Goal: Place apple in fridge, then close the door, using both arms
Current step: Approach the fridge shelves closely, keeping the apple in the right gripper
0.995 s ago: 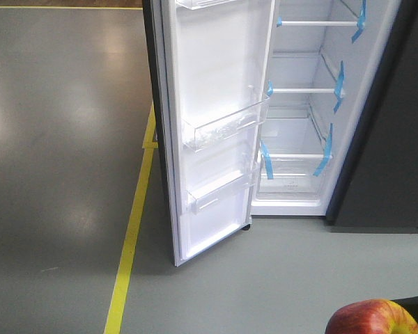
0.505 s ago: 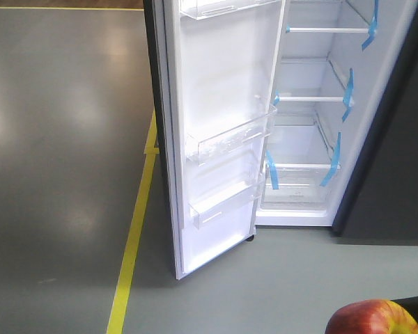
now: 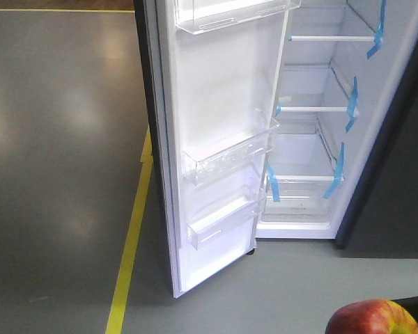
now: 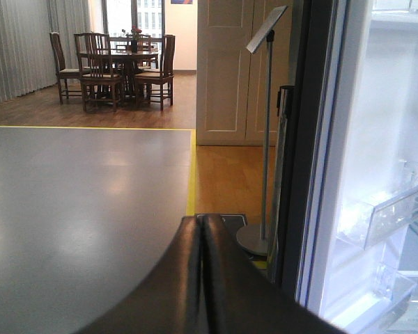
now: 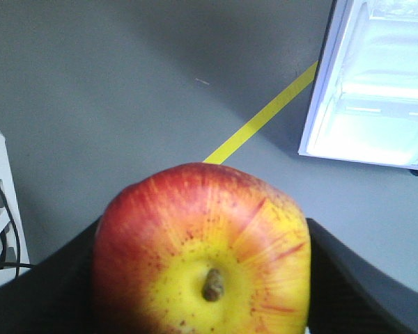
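The red apple with a yellow patch round its stem sits between the black fingers of my right gripper, which is shut on it. It also shows at the bottom right of the front view. The fridge stands open ahead, white inside with glass shelves and blue tape strips. Its door swings out to the left, white liner and clear bins facing me. My left gripper is shut and empty, its tips pointing just left of the door's dark edge.
A yellow floor line runs along the left of the door. A chrome stanchion post with a sign stands behind the door. A dark grey cabinet flanks the fridge on the right. Dining table and chairs stand far back.
The fridge and its door have grown larger and shifted slightly down and right in the front view, so the view has come closer. The apple stays held at the bottom right.
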### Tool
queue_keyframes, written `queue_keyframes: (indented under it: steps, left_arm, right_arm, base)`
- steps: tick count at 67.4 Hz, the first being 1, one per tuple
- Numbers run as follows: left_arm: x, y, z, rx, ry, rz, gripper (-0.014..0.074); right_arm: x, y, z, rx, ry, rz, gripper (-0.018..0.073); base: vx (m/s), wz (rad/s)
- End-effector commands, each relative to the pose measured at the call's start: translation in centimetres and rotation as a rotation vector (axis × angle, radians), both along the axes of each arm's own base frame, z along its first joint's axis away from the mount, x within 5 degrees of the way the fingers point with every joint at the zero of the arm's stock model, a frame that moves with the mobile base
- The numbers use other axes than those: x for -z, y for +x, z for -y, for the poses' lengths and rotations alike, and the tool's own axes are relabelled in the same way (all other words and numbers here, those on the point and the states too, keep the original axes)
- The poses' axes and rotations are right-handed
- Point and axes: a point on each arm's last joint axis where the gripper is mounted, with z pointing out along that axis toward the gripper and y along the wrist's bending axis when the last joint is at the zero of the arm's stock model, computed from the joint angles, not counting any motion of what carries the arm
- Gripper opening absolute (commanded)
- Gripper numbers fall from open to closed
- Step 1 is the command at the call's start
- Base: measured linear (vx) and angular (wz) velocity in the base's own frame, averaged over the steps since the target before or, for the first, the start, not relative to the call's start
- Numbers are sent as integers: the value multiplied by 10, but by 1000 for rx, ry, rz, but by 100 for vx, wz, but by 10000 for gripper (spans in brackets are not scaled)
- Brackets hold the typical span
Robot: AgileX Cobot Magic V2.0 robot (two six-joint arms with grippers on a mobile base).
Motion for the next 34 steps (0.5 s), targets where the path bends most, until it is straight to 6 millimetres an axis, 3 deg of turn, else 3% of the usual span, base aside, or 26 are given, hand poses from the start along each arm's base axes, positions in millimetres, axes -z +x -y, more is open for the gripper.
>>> queue_keyframes:
  steps: [1,34]
  left_arm:
    - [2,0,0,-4,-11,64,-5]
    - [2,0,0,-4,-11,64,-5]
  right_arm:
    - [-13,2,-2,6,66,67,169]
    - [-13,2,-2,6,67,68,169]
  base:
    - [14,-1]
    - [12,0]
